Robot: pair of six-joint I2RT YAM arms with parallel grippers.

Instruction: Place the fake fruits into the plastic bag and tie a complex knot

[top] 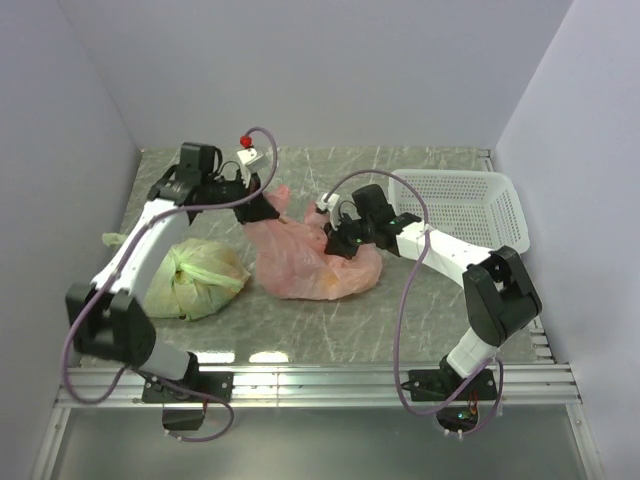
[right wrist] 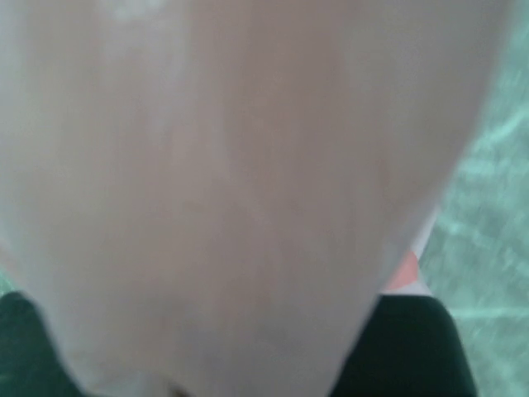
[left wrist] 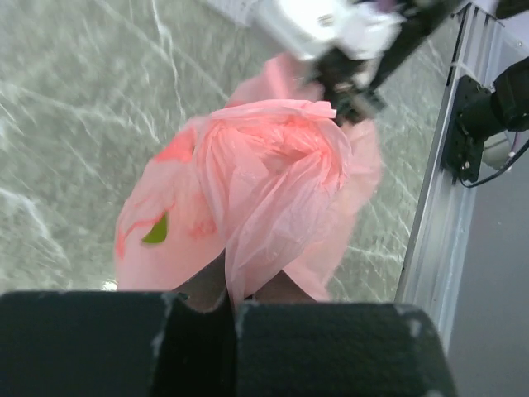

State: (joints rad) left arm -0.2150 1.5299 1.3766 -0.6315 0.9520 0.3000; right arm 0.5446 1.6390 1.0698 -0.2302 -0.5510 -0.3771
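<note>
Lying across the middle of the grey-green marbled worktop (top: 330, 330), your thin salmon-pink translucent plastic bag (top: 310, 265) is stretching its long axis from far left to near right, its gathered top pointing towards the far-left corner. Your left tool (left wrist: 231, 299) is pinching a fold of that film, jaws fully closed on it. Your right tool (top: 334, 240) is clamping shut on a fold near the bag's middle, film smothering its camera. Behind and beside the worktop, pale plain walls (top: 300, 70) are standing. You are seeing one pink bag, one pale green plastic bag (top: 197, 275) left of it, one white lattice basket (top: 465, 205) far right.
</note>
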